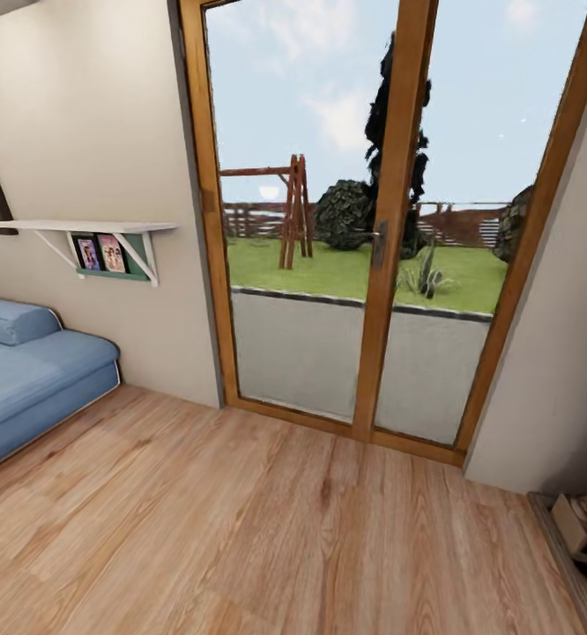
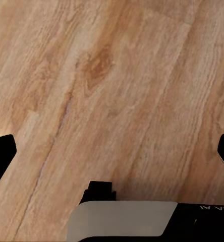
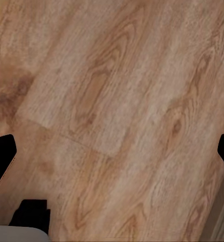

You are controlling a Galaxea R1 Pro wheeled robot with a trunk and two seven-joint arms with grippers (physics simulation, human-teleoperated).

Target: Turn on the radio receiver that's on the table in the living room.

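**Facing the glass door**

I look at a wood-framed glass door point(image 1: 355, 220), with the blue sofa point(image 1: 29, 379) of the living room at my left and a wall shelf point(image 1: 82, 227) above it. My left claw point(image 2: 112, 151) and right claw point(image 3: 112, 151) both hang spread wide and empty over the plank floor point(image 1: 267, 538).

Living room point(image 1: 267, 529): light wood plank floor, blue sofa point(image 1: 29, 379) at left.
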